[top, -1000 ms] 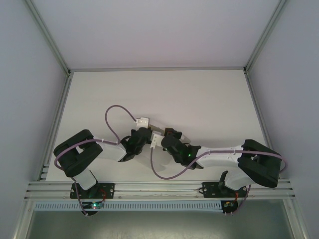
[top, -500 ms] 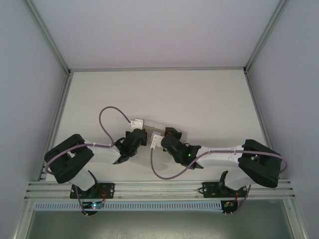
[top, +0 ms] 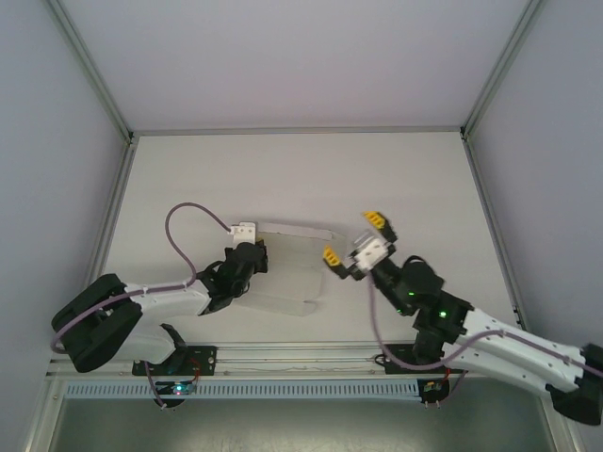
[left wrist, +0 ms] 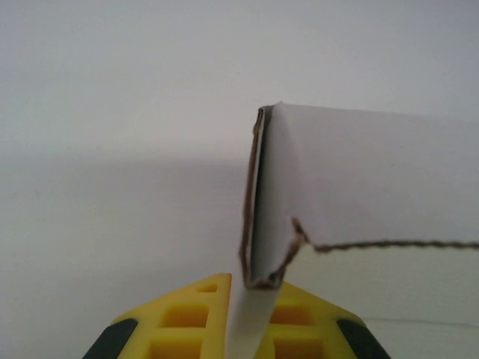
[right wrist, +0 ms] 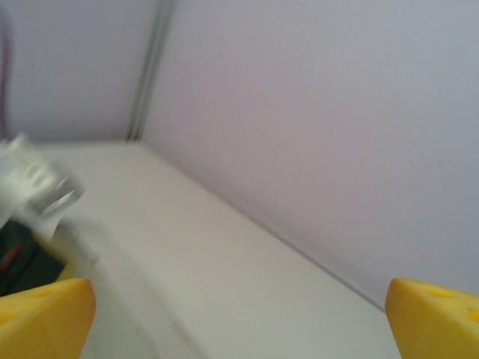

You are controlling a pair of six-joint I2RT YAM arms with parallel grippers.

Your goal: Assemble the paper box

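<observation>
The paper box point(top: 287, 273) is a white card sheet, partly folded, lying on the table in the middle of the top view. My left gripper point(top: 247, 261) is shut on the sheet's left edge. In the left wrist view a thin card flap point(left wrist: 251, 321) is pinched between the yellow fingers point(left wrist: 187, 321), and a folded panel point(left wrist: 359, 179) with brown raw edges stands up beyond them. My right gripper point(top: 353, 237) hangs just right of the sheet, apart from it, its jaws wide open. Its yellow fingertips point(right wrist: 45, 314) frame bare table with nothing between them.
The white table point(top: 396, 179) is walled by pale panels on three sides, with a metal frame post point(right wrist: 153, 67) in the corner. A purple cable point(top: 184, 221) loops over the left arm. The aluminium rail point(top: 301, 358) runs along the near edge.
My right gripper has opened, let go of the box and swung away to the right. The left arm has drawn back to the left, and the sheet now lies spread out.
</observation>
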